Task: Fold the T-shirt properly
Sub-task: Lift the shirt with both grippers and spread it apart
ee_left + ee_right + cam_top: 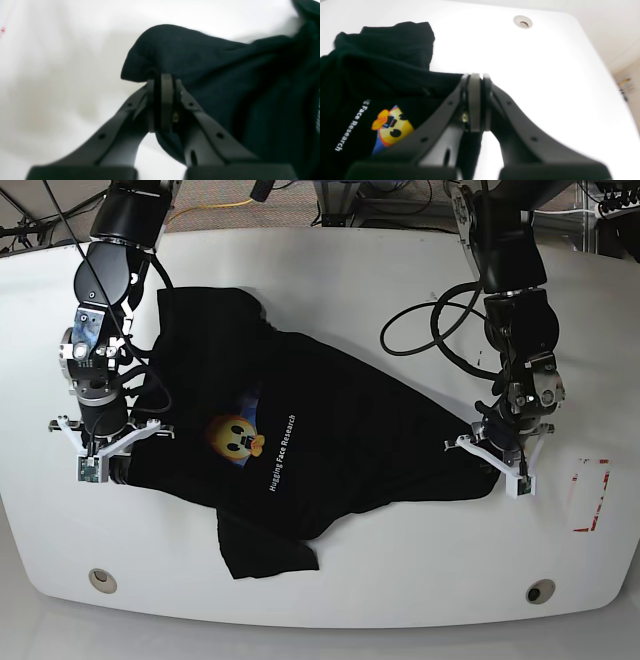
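Observation:
The black T-shirt (340, 420) lies crumpled and partly spread on the white table (360, 280), with its orange-yellow face print (237, 436) facing up. My left gripper (497, 463) is at the shirt's right corner. In the left wrist view the gripper (162, 81) is shut on a bunched fold of black cloth (225, 65). My right gripper (108, 465) is at the shirt's left edge. In the right wrist view it (476, 78) is shut on the cloth edge (382, 62), with the print (391, 125) beside it.
Two round grommet holes (100, 579) (540, 591) sit near the table's front edge, and one shows in the right wrist view (522, 22). A red marking (590, 495) is at the right. Black cables (430, 320) loop from the left arm above the shirt.

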`<state>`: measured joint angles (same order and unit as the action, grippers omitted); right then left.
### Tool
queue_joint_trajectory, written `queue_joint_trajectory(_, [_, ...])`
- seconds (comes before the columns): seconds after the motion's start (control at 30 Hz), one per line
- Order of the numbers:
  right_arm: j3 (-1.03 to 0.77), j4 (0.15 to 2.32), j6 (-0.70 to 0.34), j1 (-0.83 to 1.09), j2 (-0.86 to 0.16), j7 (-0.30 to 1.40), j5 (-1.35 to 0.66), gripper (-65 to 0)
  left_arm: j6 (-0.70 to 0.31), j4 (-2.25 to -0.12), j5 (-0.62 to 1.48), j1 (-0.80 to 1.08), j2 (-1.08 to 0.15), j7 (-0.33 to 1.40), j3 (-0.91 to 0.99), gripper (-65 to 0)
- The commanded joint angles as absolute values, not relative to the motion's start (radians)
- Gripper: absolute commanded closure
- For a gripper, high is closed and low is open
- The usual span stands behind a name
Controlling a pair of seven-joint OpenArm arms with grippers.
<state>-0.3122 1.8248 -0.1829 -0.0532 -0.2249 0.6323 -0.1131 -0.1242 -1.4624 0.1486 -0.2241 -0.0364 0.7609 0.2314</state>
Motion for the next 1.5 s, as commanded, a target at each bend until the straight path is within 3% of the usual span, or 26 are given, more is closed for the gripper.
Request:
queue_joint_trajectory(0.0, [-0.369, 1.768, -0.18, -0.107, -0.237, 0.607, -0.12, 0.0, -0.125, -1.527, 0.151, -0.246, -0.059, 0.776, 0.265, 0.0])
queue_joint_trajectory(0.6, [-0.607, 1.471, -0.18, -0.14, -0.228, 0.662, -0.122, 0.0, -0.259, -1.662, 0.151, -0.053, -0.091, 0.903, 0.446, 0.0])
queue_joint_trajectory(1.13, [-0.624, 1.613, -0.18, 0.044, -0.134, 0.687, -0.122, 0.0, -0.286, -1.808, 0.151, 0.211, -0.091, 0.903, 0.522, 0.0])
queue_joint_trajectory(1.37, [-0.624, 1.699, -0.189, 0.131, -0.087, 0.687, -0.122, 0.0, -0.4, -1.819, 0.151, 0.214, -0.087, 0.905, 0.661, 0.0])
queue_joint_trajectory(1.47, [-0.624, 1.764, -0.248, 0.148, -0.071, 0.688, -0.122, 0.0, -0.423, -1.885, 0.151, 0.211, -0.085, 0.905, 0.665, 0.0])
